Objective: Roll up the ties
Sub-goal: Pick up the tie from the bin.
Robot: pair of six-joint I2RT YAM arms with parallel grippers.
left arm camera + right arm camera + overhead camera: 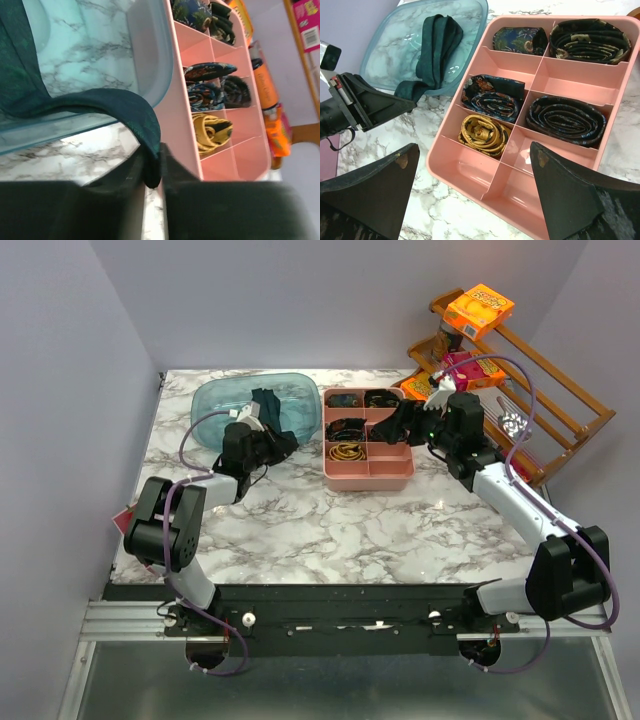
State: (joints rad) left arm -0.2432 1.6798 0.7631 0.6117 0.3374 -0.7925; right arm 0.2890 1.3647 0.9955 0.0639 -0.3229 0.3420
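Marbled white tabletop point(330, 530): left of the compartmented pink plastic tray point(451, 176), the left gripper point(154, 170) pinches a dark teal-green fabric tie point(432, 45); above that tray, the right gripper point(474, 150) gapes empty.

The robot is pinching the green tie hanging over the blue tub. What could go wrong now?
The left gripper pinches only a fold of the teal tie, so it might slip free. The tie drapes over the blue tub, so pulling could drag the tub into the pink tray beside it.
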